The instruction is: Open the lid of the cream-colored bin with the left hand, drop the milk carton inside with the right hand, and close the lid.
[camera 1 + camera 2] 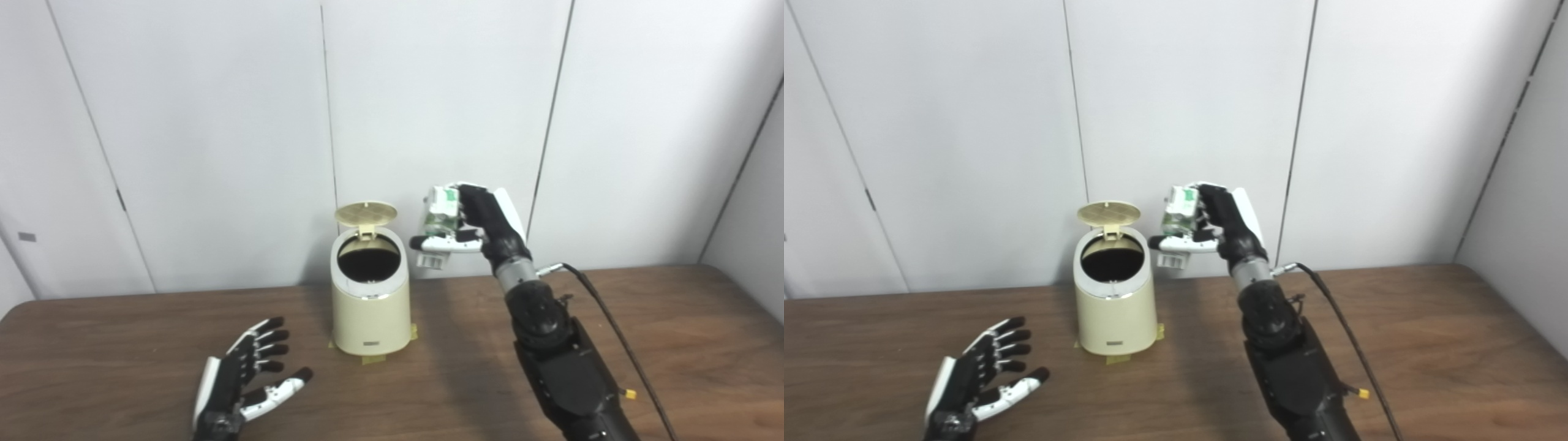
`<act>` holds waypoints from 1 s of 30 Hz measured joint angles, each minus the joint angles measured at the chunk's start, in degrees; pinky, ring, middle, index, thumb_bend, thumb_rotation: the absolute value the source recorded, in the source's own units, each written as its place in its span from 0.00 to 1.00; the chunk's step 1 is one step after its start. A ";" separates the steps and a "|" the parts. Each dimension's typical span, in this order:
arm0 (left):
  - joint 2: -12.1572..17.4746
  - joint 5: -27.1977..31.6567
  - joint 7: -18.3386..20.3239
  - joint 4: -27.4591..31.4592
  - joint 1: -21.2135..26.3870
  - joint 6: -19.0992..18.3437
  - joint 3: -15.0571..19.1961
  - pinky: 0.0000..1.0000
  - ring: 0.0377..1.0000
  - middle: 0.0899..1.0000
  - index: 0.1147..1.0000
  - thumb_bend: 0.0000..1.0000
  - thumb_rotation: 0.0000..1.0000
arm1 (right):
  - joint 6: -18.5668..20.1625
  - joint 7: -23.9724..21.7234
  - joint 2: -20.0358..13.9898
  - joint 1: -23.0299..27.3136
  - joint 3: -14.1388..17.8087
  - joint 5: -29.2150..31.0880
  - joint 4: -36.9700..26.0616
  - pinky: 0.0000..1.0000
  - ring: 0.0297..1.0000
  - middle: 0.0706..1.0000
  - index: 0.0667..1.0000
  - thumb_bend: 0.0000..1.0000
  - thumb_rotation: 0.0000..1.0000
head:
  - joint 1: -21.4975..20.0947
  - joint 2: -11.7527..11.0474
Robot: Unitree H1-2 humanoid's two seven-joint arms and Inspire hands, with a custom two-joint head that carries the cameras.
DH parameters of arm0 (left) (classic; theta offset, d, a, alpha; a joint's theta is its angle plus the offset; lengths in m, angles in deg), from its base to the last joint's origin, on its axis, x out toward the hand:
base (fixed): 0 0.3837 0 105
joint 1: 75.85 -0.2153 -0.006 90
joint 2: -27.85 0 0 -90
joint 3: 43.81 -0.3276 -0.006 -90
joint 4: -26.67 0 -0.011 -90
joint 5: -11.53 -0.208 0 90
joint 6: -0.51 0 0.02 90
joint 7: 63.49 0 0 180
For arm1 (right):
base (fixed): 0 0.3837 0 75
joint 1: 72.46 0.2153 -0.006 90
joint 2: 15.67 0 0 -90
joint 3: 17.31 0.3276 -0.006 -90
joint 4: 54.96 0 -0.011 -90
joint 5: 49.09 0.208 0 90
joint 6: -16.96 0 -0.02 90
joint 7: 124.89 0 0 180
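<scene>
The cream-colored bin (371,309) stands on the brown table, taped down at its base. Its round lid (365,212) is flipped up at the back and the dark opening (369,261) shows. My right hand (474,225) is raised to the right of the bin, above rim height, shut on the white and green milk carton (440,219). The carton hangs in the air just right of the opening, not over it. My left hand (248,373) rests low over the table at the front left of the bin, open, fingers spread, holding nothing.
The brown table (674,343) stretches wide to the right of my right arm. A black cable (612,331) runs from my right wrist down along the arm. White wall panels (429,92) stand close behind the bin.
</scene>
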 measured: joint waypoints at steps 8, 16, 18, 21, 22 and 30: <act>-0.40 -1.23 -0.32 0.41 -0.07 -0.81 -0.49 0.63 0.71 0.75 0.78 0.70 0.08 | -1.73 0.11 3.43 2.13 -0.84 -0.47 3.56 0.29 0.37 0.45 0.50 0.51 0.00 | 1.14 0.26; -1.48 -1.29 -0.40 0.54 -0.11 -0.84 -0.86 0.63 0.71 0.75 0.79 0.70 0.10 | -7.01 0.37 4.60 2.65 -2.65 -1.83 7.88 0.29 0.37 0.45 0.50 0.51 0.00 | 1.93 0.62; -1.79 -1.50 -0.49 0.61 -0.12 -0.87 -0.87 0.63 0.71 0.75 0.79 0.70 0.11 | -8.31 0.39 4.55 2.68 -3.45 -2.89 8.41 0.29 0.38 0.45 0.50 0.52 0.00 | 2.02 0.70; -2.09 -1.72 -0.51 0.77 -0.21 -0.97 -0.94 0.63 0.72 0.75 0.79 0.71 0.11 | -10.63 0.37 4.46 3.15 -4.27 -3.75 10.13 0.29 0.38 0.45 0.49 0.52 0.00 | 2.20 0.79; -2.13 -1.72 -0.51 0.78 -0.22 -0.96 -0.94 0.64 0.72 0.75 0.79 0.70 0.12 | -11.38 0.37 4.46 3.49 -4.37 -3.80 10.98 0.29 0.38 0.45 0.50 0.52 0.00 | 2.29 0.88; -2.22 -2.06 -0.70 0.90 -0.25 -0.96 -1.13 0.62 0.70 0.74 0.79 0.70 0.10 | -15.90 0.49 3.97 4.99 -5.04 -5.65 15.88 0.29 0.38 0.45 0.50 0.52 0.00 | 2.81 1.32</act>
